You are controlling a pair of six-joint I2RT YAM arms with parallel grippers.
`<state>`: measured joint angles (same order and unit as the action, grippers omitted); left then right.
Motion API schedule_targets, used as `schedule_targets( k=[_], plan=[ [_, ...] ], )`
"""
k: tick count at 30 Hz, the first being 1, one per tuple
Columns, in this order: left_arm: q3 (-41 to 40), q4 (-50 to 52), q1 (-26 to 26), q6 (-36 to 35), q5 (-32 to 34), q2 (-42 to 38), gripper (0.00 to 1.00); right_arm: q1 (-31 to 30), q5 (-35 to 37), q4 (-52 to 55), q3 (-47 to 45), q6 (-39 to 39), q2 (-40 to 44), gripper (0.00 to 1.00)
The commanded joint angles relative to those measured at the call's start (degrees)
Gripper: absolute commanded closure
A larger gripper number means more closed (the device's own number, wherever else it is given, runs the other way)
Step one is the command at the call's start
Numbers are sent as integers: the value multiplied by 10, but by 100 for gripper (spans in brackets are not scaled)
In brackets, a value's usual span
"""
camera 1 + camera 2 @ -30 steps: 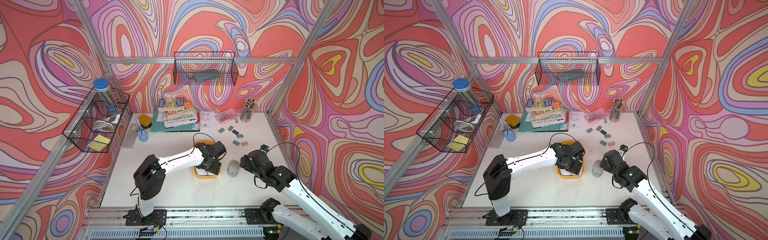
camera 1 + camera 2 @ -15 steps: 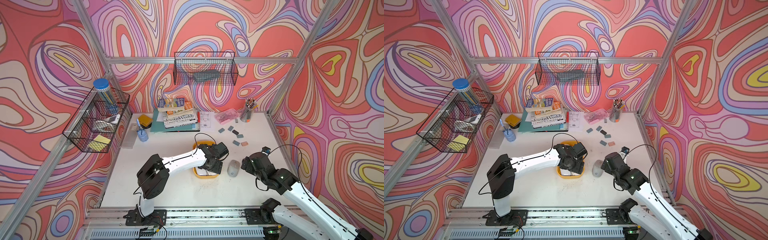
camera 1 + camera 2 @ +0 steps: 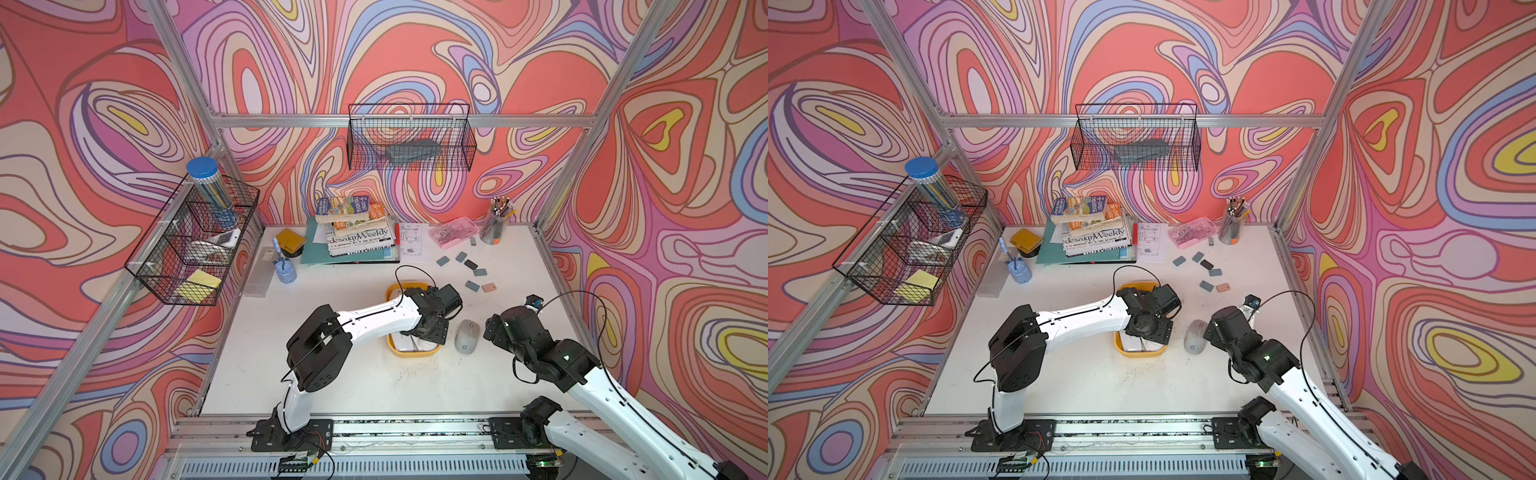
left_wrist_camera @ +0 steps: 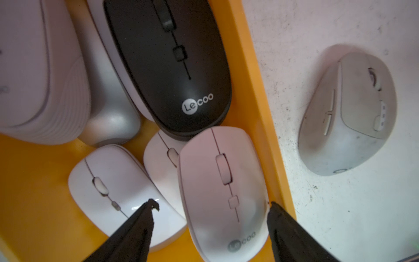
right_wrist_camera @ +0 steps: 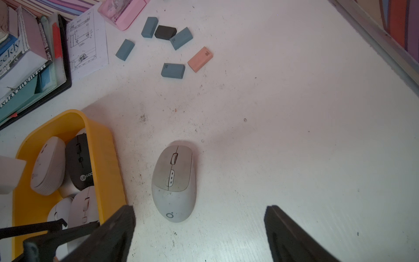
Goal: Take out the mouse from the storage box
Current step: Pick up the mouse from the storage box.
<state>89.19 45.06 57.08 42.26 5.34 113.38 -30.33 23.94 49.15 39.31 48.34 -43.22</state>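
Left gripper is straddling white mouse in storage box, not yet clamped; right gripper is hovering, released, near grey mouse.

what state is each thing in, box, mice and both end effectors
storage box, upright, mice inside
grey mouse, out on the table
white Lecoo mouse, in the box, ungripped
black Lecoo mouse, in the box
left end effector, open astride the white Lecoo mouse
right end effector, open, empty
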Motion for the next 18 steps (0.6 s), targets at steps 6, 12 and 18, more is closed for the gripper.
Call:
schedule_targets(
  k=[6,12,18],
  plan=[
    [-25,7,4,2,30,10,19,2,12,6,-6,-6,6,9],
    [-60,4,4,5,67,-37,26,2,12,5,-7,-7,7,9],
    [-75,12,4,-1,103,-73,31,2,10,9,-5,-5,11,9]
  ],
)
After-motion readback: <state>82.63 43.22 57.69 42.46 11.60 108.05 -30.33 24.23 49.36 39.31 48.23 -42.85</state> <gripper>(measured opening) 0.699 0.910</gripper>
